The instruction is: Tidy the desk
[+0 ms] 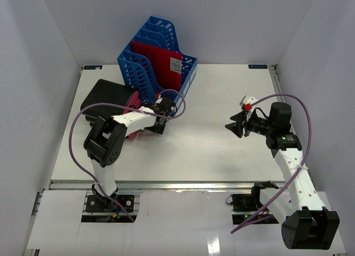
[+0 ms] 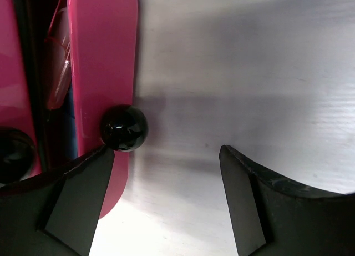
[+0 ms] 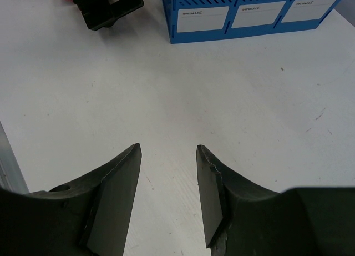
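- Left fingers [image 2: 72, 206]: spread wide, with nothing between them. They sit low over the desk [image 2: 249, 73], whose bare white surface fills the gap.
- One left finger lies against, or just over, the rounded end of a pink flat item [image 2: 102, 56]; whether they touch cannot be told. The other finger is well clear of it.
- A glossy black knob [image 2: 123, 127] sits on the edge of the pink flat item, just beyond that finger's tip.
- Right fingers [image 3: 113, 206]: partly apart, a moderate gap, holding nothing. They hang above open desk on the right side and point toward the left arm.
- Desk: a large white tabletop beneath both arms, enclosed by white walls on three sides. A metal rail [image 1: 188, 185] runs along its front edge, just ahead of the arm bases.
- Black case [image 1: 105, 98]: flat, lying at the left side of the desk beside the left arm. The pink flat item shows at its right edge; how the two are stacked cannot be told.
- Blue file rack [image 1: 152, 53]: stands upright at the far centre-left of the desk, just beyond the left fingers. White labels show on its low end wall in the right wrist view.
- Red folder [image 1: 163, 64]: stands upright in one slot of the blue file rack.
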Action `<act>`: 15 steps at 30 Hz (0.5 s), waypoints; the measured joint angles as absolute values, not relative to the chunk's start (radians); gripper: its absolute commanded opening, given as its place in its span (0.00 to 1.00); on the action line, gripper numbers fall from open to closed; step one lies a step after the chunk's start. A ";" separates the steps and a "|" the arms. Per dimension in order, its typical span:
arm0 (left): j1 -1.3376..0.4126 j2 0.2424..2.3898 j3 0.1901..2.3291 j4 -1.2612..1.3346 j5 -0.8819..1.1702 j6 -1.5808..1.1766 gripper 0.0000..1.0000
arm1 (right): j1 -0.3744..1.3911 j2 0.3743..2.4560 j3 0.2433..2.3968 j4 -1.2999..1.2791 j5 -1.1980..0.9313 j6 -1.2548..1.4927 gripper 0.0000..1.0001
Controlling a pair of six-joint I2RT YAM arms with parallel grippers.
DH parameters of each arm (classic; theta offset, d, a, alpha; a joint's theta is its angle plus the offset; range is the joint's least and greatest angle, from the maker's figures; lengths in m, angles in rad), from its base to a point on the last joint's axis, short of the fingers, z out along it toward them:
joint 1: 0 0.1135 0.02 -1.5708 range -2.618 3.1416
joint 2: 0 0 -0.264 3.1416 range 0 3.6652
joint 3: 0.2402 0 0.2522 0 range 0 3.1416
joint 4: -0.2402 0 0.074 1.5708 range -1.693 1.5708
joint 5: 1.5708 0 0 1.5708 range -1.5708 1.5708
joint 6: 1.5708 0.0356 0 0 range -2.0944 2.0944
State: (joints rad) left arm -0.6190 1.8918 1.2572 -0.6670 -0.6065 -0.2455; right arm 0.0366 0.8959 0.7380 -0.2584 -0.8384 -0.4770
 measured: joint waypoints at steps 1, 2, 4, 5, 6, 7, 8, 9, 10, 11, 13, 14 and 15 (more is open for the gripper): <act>-0.613 1.893 1.257 -0.667 -0.613 -0.242 0.88 | 0.035 0.896 0.738 -0.258 -0.839 -0.477 0.51; -0.610 1.894 1.257 -0.667 -0.620 -0.238 0.88 | 0.034 0.896 0.738 -0.258 -0.839 -0.477 0.51; -0.605 1.895 1.257 -0.665 -0.631 -0.231 0.88 | 0.033 0.896 0.738 -0.258 -0.838 -0.477 0.51; -0.604 1.894 1.257 -0.663 -0.633 -0.229 0.88 | 0.033 0.896 0.738 -0.258 -0.838 -0.477 0.51; -0.603 1.893 1.257 -0.661 -0.633 -0.228 0.88 | 0.033 0.896 0.738 -0.258 -0.839 -0.477 0.51; -0.604 1.889 1.255 -0.658 -0.633 -0.226 0.88 | 0.033 0.896 0.738 -0.258 -0.839 -0.477 0.51; -0.607 1.878 1.250 -0.653 -0.631 -0.223 0.87 | 0.033 0.896 0.738 -0.258 -0.839 -0.477 0.51; -0.610 1.864 1.245 -0.650 -0.628 -0.220 0.87 | 0.033 0.897 0.738 -0.258 -0.839 -0.477 0.51; -0.615 1.845 1.239 -0.645 -0.619 -0.218 0.87 | 0.033 0.897 0.738 -0.258 -0.839 -0.477 0.51; -0.621 1.821 1.231 -0.637 -0.603 -0.217 0.86 | 0.033 0.897 0.738 -0.258 -0.840 -0.477 0.51; -0.637 1.758 1.216 -0.621 -0.563 -0.216 0.85 | 0.033 0.899 0.738 -0.258 -0.840 -0.477 0.51; -0.645 1.722 1.209 -0.612 -0.541 -0.218 0.83 | 0.033 0.902 0.738 -0.258 -0.841 -0.477 0.51; -0.652 1.685 1.202 -0.601 -0.519 -0.221 0.81 | 0.033 0.904 0.738 -0.258 -0.841 -0.477 0.51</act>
